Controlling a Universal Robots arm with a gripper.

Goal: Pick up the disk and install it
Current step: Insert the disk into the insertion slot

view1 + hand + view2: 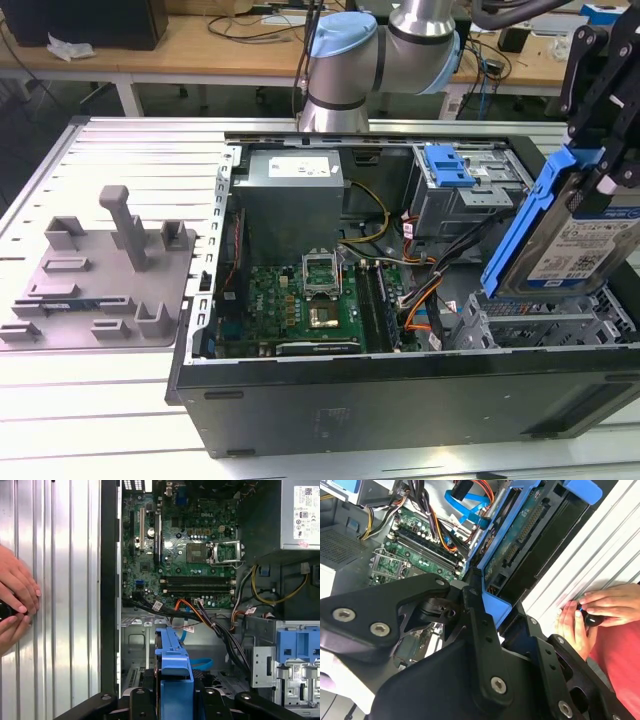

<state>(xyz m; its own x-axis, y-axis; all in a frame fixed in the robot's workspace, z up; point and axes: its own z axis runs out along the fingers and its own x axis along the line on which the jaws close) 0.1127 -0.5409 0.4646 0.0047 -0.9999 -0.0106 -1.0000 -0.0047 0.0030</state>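
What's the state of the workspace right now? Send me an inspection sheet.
Surface: ribbed metal table, open computer case on it.
Job's things: disk tilted, held over the drive cage inside the case.
Clutter: grey plastic fixture on the table beside the case.
Grippers: gripper shut on the disk.
Cables: wire bundle runs beside the motherboard.
Surroundings: person's hands on the table by the case; wooden benches behind.

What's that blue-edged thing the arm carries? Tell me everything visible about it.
It's a flat silver hard drive, the disk, with a white-and-blue label and blue plastic rails along its edges. The tool clamps it, tilted steeply, above the grey metal cage at the exterior view's right end of the open computer case.
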